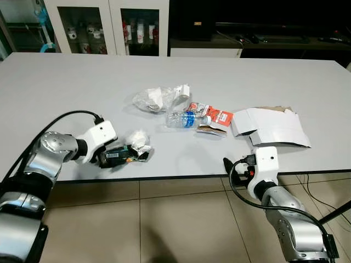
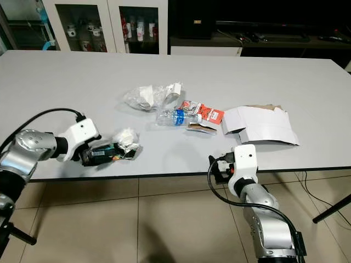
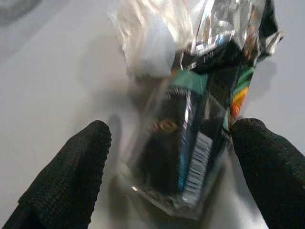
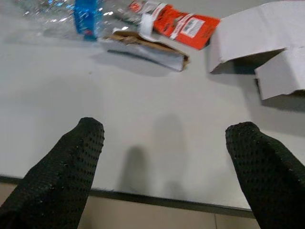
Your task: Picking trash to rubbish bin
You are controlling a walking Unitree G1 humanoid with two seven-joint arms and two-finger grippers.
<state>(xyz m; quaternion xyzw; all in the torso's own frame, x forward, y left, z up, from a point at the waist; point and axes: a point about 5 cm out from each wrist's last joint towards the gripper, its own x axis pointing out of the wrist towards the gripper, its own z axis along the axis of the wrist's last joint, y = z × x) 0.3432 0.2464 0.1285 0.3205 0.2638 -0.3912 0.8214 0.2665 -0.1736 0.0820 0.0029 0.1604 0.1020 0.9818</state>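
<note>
foil: crumpled snack wrapper (image 3: 190, 143) on grey table (image 1: 55, 82)
left gripper (image 3: 171, 167): jaws wide, straddling wrapper; no grip seen
right gripper (image 4: 167, 157): jaws wide, empty; at table edge

No words or numbers can be read; the snack wrapper (image 3: 200, 143) shows a barcode, its print too blurred.

On the tabletop (image 1: 66, 82), a snack wrapper (image 1: 123, 154) lies left, a bottle (image 1: 184, 119) in the middle, maybe folded boxes (image 1: 271, 127) right, cabinets (image 1: 107, 24) behind.
</note>
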